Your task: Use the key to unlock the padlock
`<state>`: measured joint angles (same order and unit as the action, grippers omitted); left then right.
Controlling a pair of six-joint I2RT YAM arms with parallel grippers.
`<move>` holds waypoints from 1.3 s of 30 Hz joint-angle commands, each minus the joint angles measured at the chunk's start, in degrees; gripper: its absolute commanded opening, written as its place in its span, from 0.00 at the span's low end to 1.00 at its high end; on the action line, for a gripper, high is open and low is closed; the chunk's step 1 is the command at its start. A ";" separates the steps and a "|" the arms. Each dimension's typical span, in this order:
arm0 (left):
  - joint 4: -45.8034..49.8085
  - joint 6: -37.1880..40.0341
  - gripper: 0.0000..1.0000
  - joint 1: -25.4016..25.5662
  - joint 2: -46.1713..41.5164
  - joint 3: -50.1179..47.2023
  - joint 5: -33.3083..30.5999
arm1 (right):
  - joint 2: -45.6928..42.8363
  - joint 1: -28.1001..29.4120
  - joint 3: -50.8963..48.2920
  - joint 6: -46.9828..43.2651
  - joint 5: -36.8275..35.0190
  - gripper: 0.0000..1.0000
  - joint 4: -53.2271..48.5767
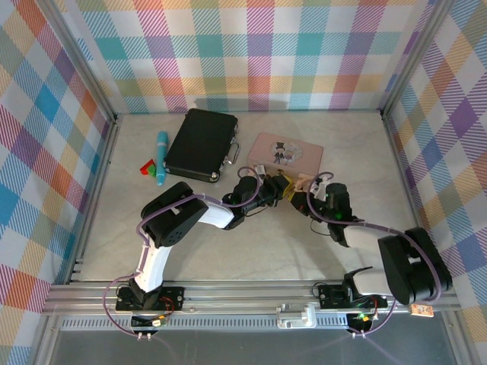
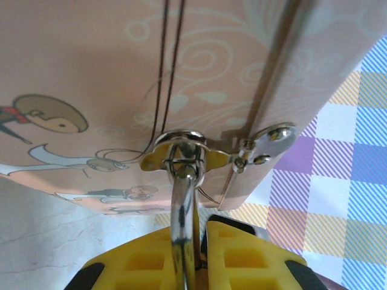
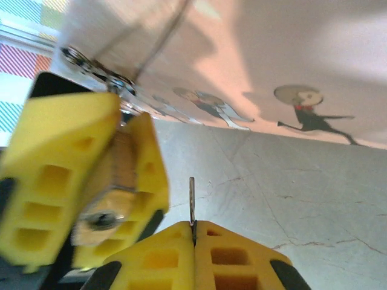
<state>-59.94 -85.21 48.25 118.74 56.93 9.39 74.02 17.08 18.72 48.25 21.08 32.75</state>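
Note:
The padlock (image 3: 112,180) has a brass body pinched between the yellow fingers (image 3: 57,151) of my left gripper (image 2: 202,232), which is shut on it. Its silvery shackle (image 2: 183,205) runs up through the hasp (image 2: 181,151) of the pink picture tin (image 2: 109,66). The keyhole end (image 3: 100,220) faces my right gripper (image 3: 194,226), which is shut on the key (image 3: 191,199). The key's thin blade stands edge-on above the fingertips, just right of the padlock and apart from it. From above, the left gripper (image 1: 281,186) and the right gripper (image 1: 310,199) meet at the tin's near edge.
The pink tin (image 1: 285,150) lies mid-table with a black case (image 1: 202,143) to its left. A teal pen (image 1: 161,156) and a small red and green object (image 1: 148,166) lie further left. Plaid walls enclose the marbled tabletop (image 1: 251,251).

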 commanded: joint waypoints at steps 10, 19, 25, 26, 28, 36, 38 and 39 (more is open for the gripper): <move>3.65 13.43 0.00 -0.21 5.09 8.52 -10.06 | -11.28 -5.22 -0.53 -6.30 3.83 0.00 -16.41; 7.98 15.58 0.00 1.15 12.27 17.51 -9.99 | -8.74 -10.94 3.86 -9.17 9.16 0.00 -21.66; 9.23 15.62 0.10 0.81 13.05 15.85 -9.83 | -6.39 -11.90 8.42 -11.14 12.31 0.00 -24.76; 9.15 15.37 0.14 0.65 13.05 15.38 -9.45 | -5.97 -11.90 9.12 -11.48 12.99 0.00 -24.92; 8.35 14.69 0.24 0.37 12.56 14.06 -8.76 | -5.26 -11.90 10.64 -12.20 14.85 0.00 -25.67; 6.73 13.96 0.52 -1.39 5.80 5.54 -4.21 | -2.75 -11.94 17.27 -18.46 23.54 0.00 -31.13; 6.29 14.00 0.58 -1.70 3.78 3.10 -3.18 | -2.49 -11.90 18.34 -19.64 24.96 0.00 -31.94; 6.24 14.17 0.60 -1.80 2.67 1.88 -2.45 | -2.48 -11.88 18.95 -20.15 25.45 0.00 -32.47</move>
<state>-52.62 -71.16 47.11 125.47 61.63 4.08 71.07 5.52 35.16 32.08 41.78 3.27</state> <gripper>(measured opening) 0.583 0.055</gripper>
